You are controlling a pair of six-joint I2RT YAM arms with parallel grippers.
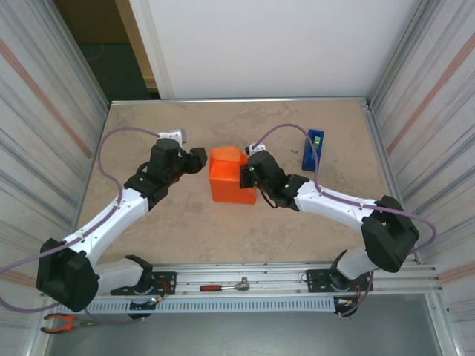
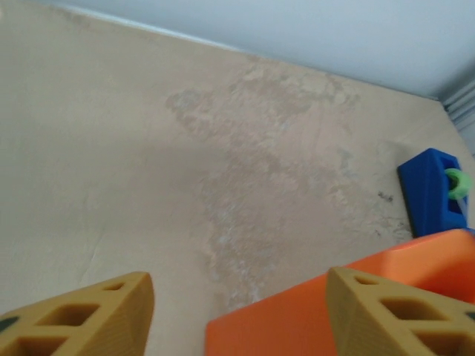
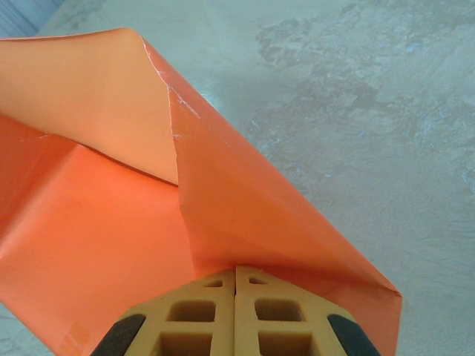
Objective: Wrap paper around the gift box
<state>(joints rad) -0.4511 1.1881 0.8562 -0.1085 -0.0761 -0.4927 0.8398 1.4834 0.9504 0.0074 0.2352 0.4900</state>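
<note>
Orange paper (image 3: 111,222), touching closed right end effector (image 3: 236,273)

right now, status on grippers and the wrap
Left gripper open, at the left side of the orange paper. Right gripper shut, tips against a loose flap. Paper folded into a box shape. Blue tape dispenser apart, far right; nothing blocking.

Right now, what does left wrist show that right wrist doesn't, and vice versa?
Left wrist, not right wrist: the blue tape dispenser with its green roll, and the left gripper, fingers well apart. Right wrist, not left wrist: the right gripper, fingers shut together at the edge of the orange paper, plus that paper's folded flaps and creases. Both: the orange paper and the beige table.
</note>
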